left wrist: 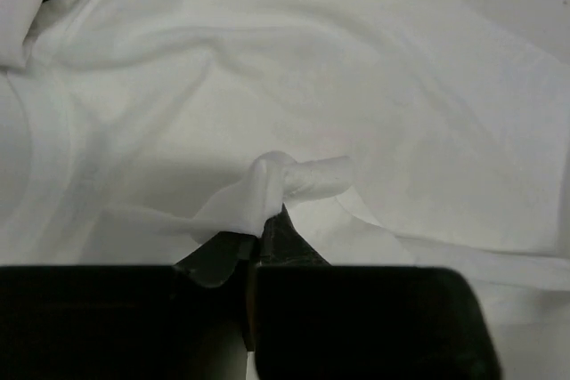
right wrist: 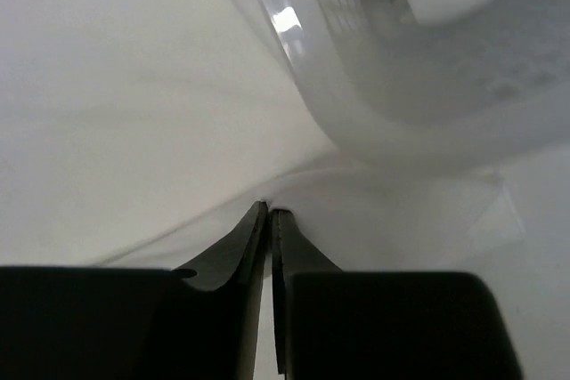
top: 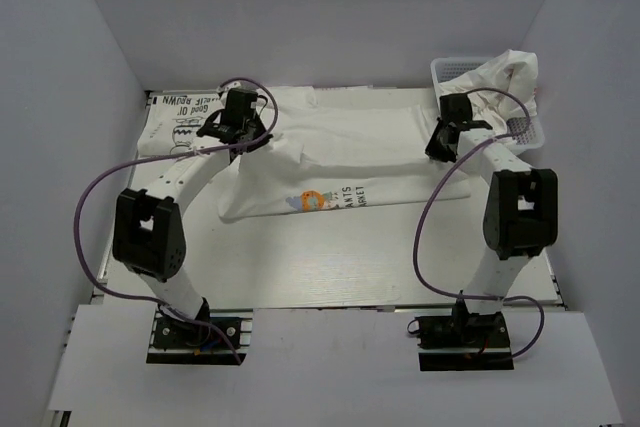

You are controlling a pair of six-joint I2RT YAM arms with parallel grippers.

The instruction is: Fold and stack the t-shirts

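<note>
I judged the job barely begun: left jaws and right jaws were each pinched shut on one printed t-shirt [top: 340, 162] half-raised over the bench [top: 330, 267], a lettered t-shirt [top: 178, 112] lay far-left, and more cloth [top: 512, 75] filled the basket [top: 450, 69].

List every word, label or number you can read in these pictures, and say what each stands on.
"Good Ol" beside "BROWN", upside down: on the far-left t-shirt; the rest of that lettering is too small to read.
"ANTS" beside "ARKET", sideways, only partly legible: on the middle t-shirt, beside its colourful print.
Both wrist views: no text.
</note>
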